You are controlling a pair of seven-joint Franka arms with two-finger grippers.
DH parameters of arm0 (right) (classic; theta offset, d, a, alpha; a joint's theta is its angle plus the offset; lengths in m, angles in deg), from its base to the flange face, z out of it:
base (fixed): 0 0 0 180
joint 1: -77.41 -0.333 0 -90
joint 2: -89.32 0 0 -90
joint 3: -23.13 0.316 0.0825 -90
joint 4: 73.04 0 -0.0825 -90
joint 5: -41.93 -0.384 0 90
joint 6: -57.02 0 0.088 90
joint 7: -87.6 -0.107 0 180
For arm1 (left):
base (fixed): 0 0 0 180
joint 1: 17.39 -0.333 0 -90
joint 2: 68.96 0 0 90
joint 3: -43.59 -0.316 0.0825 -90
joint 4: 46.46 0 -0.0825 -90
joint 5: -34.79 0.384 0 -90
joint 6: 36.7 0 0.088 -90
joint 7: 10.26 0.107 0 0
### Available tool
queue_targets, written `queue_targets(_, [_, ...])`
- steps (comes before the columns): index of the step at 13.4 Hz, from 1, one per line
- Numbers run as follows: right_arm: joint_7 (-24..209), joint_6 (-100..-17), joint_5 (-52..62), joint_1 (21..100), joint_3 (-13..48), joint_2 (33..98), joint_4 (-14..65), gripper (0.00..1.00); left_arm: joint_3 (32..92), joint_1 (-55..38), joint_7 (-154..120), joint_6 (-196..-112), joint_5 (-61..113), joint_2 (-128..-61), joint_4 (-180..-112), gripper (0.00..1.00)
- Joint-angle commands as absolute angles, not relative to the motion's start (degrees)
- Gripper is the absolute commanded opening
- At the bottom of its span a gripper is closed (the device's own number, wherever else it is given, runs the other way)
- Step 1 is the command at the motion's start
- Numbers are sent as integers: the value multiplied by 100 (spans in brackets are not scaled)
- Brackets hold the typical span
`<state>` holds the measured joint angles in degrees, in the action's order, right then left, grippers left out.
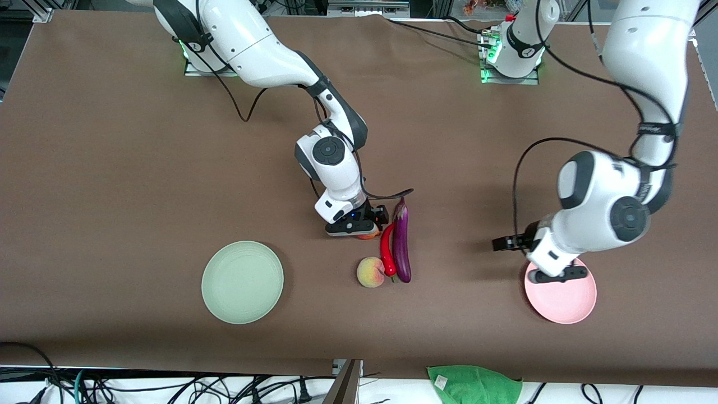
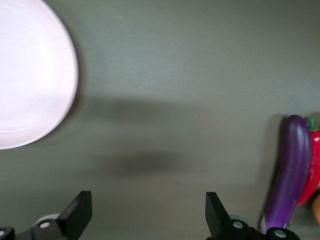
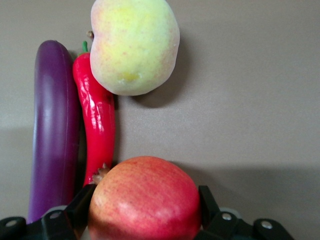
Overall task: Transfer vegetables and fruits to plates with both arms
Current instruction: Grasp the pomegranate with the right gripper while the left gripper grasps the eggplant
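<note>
With fingers flanking it, pomegranate.

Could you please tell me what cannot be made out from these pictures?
- Pomegranate: front view, almost all hidden under the right gripper; right wrist view, its lower part cut off by the edge.
- Pink plate: front view, part covered by the left gripper; left wrist view, cut off by the edge.
- Peach: left wrist view, out of view.
</note>
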<state>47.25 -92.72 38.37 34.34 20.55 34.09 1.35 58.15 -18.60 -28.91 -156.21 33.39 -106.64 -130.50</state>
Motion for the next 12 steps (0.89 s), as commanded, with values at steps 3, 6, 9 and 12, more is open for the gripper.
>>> queue_targets(3, [4822, -8794, 3876, 3627, 2093, 3526, -53, 9, 5923, -1363, -3880, -16308, 3733, -11062, -12943, 100])
queue_targets(6, [5400, -8030, 3850, 3952, 2155, 3886, -53, 10, 6054, -1064, -4706, -16484, 4278, -11272, -12943, 100])
queue_targets(9, [6172, -7343, 3780, 4285, 2163, 4176, -35, 10, 6178, -774, -5480, -16931, 4656, -11545, -12943, 100])
queue_targets(12, [7393, -7008, 3639, 4795, 2146, 4265, -35, 10, 6248, -430, -6244, -16941, 5139, -11756, -12908, 100])
